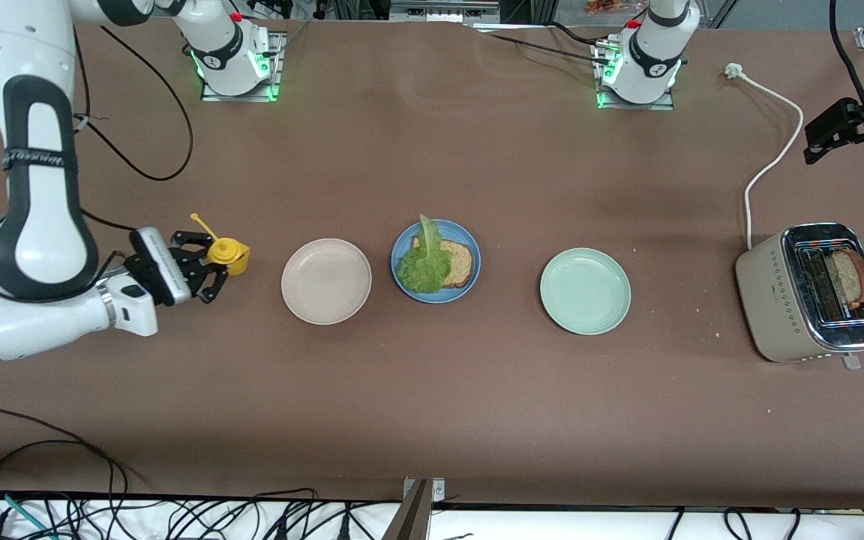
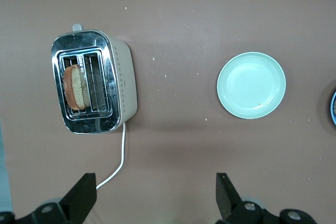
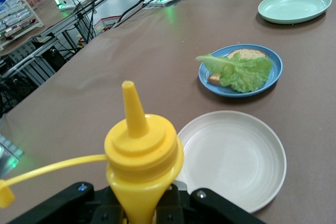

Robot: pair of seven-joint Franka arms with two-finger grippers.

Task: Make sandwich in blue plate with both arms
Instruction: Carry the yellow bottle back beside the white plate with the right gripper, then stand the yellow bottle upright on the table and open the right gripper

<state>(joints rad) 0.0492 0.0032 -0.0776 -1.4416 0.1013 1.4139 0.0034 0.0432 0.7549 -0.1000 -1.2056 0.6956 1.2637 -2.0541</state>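
With the right gripper (image 1: 211,271) clamped on the yellow bottle (image 1: 228,256) at nine o'clock of the blue plate (image 1: 469,279) holding bread (image 1: 459,264) and lettuce (image 1: 424,264), and the left gripper (image 2: 156,195) wide open, empty, above the table near the toaster (image 1: 769,292), a tilted squeeze might have splashed the beige plate (image 1: 326,281).
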